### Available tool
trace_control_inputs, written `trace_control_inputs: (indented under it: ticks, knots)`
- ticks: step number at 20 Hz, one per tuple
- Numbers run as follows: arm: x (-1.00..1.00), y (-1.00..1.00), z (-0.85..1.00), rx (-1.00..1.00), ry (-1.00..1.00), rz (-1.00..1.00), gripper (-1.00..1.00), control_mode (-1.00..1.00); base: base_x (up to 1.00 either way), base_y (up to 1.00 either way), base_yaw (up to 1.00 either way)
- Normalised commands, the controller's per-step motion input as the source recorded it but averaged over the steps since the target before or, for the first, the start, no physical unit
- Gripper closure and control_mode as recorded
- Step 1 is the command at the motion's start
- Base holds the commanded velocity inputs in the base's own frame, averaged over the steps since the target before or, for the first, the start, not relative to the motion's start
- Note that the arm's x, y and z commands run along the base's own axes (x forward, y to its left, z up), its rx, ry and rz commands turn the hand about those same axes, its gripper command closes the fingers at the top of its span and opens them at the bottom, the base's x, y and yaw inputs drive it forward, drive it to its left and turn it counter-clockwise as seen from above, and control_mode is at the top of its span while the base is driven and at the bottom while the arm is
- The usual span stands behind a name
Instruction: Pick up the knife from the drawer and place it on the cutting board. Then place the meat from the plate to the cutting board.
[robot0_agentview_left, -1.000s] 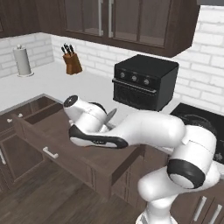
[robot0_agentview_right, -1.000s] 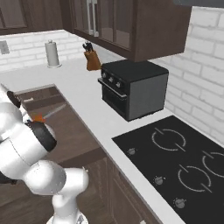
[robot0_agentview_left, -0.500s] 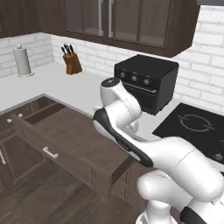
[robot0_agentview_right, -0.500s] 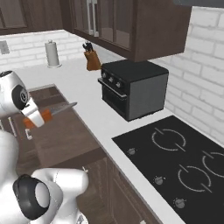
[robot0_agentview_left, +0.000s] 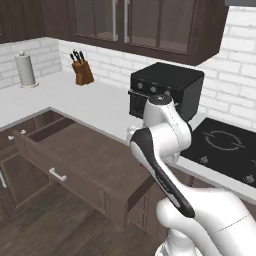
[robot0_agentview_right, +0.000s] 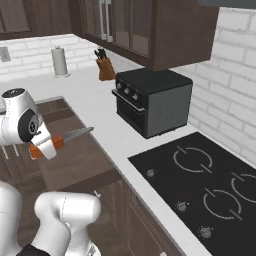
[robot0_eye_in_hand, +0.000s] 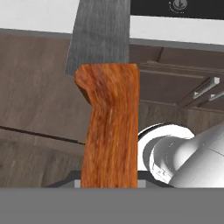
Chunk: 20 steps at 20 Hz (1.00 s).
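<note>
So the tool (robot0_agentview_right: 42, 146) is clamped tight on the knife (robot0_agentview_right: 64, 139), pinching the orange handle with the flat silvery blade sticking out level toward the stove side. It hangs in the air over the open drawer (robot0_agentview_left: 85, 165), well clear of the drawer floor. Up close in the hand view the handle (robot0_eye_in_hand: 109, 127) has a streaky wood-grain look, chunky and slightly flared at the top, and the blade (robot0_eye_in_hand: 99, 33) is a dull brushed grey slab. The drawer is a big dark brown wooden box with a little silver bar handle (robot0_agentview_left: 57, 174) on the front. Pale smooth surface (robot0_agentview_right: 95, 102) runs behind it, with a boxy black oven (robot0_agentview_right: 150, 100) and a glossy black cooktop (robot0_agentview_right: 210, 182).
</note>
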Motion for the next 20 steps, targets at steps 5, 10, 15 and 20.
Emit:
trace_control_inputs:
  ticks: [5, 10, 15, 20]
  knots:
    - [0.00, 0.00, 0.00, 0.00, 0.00, 0.00, 1.00, 1.00, -0.92, -0.08, 0.01]
    - [0.00, 0.00, 0.00, 0.00, 0.00, 0.00, 1.00, 1.00, -0.90, -0.10, 0.33]
    - [0.00, 0.00, 0.00, 0.00, 0.00, 0.00, 1.00, 1.00, -0.22, 0.00, 0.63]
    - [0.00, 0.00, 0.00, 0.00, 0.00, 0.00, 1.00, 1.00, 0.00, 0.00, 0.81]
